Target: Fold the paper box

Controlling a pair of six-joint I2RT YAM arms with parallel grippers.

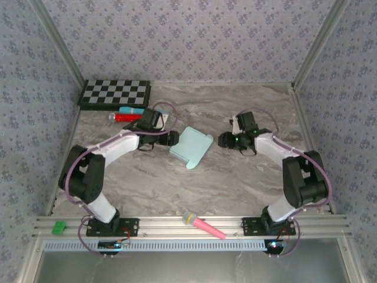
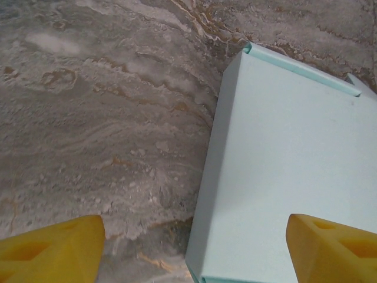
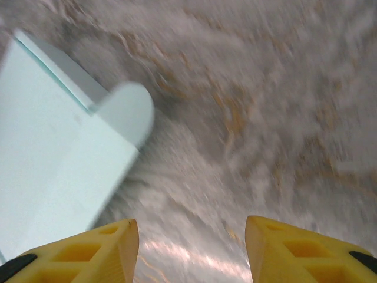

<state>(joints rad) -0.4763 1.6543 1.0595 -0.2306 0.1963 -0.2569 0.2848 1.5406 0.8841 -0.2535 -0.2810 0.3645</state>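
The box [image 1: 191,146] lies flat mid-bench [image 1: 247,183], between both tools. Left tool [image 2: 193,247] and right tool [image 3: 191,247] stand apart, empty. I judge the card light, thin and easily creased, so I would grip it at a flap edge.

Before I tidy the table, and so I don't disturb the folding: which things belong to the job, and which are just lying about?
Job: box.
Lying about: checkerboard; red stick; blue stick; pink toy; green block.
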